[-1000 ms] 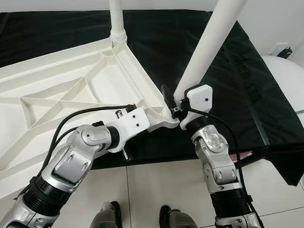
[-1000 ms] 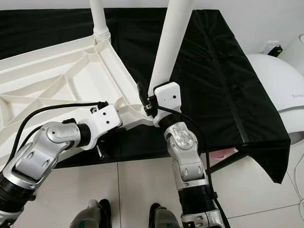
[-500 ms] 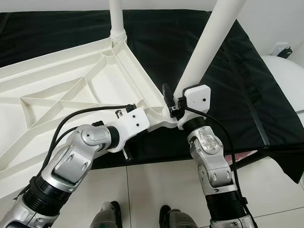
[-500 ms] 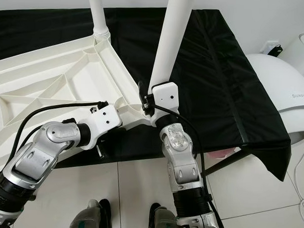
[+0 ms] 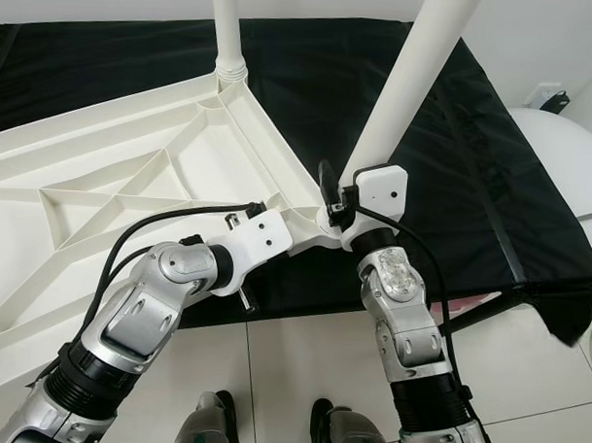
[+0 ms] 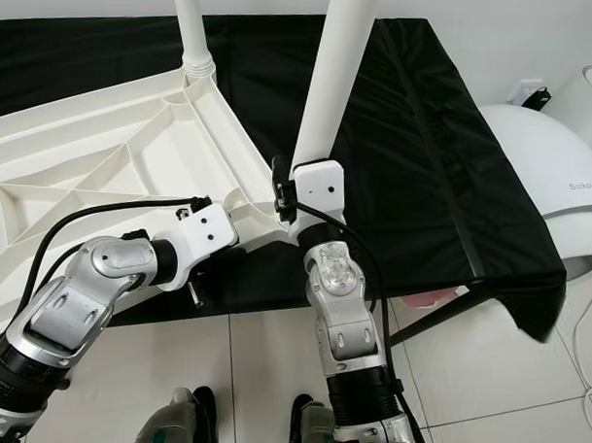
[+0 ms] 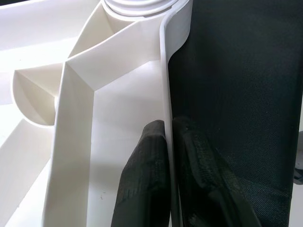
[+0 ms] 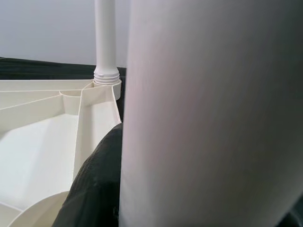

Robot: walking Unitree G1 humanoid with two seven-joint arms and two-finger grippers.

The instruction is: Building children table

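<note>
Inverted white tabletop (image 5: 133,167) lying ribbed side up on a black cloth (image 5: 473,169), filling the head views from 9 to 12 o'clock. A fitted leg (image 5: 225,29) stands upright in the far corner socket at 12 o'clock.

Left gripper (image 7: 168,156), at 7 o'clock of centre: its two black fingers (image 7: 147,170) are pressed together on the thin outer rim of the tabletop, one inside the rim and one outside, close to the near corner socket. The grip steadies the tabletop.

Second leg (image 6: 335,77), just right of centre: a white tube rising toward 1 o'clock, its foot at the near corner socket. Right gripper (image 5: 338,199) is clamped round the tube's base; in the right wrist view one dark finger (image 8: 97,184) lies against the tube.

Change over the last second: the right forearm (image 5: 400,303) has swung from 5 toward 6 o'clock beneath the gripper, while tabletop, leg and left gripper have kept their places. This reads as a wrist turn about the tube, so the leg is probably being screwed into its socket; how far it is seated cannot be told.

White appliance (image 6: 560,172), 3 o'clock, well apart from the work.
</note>
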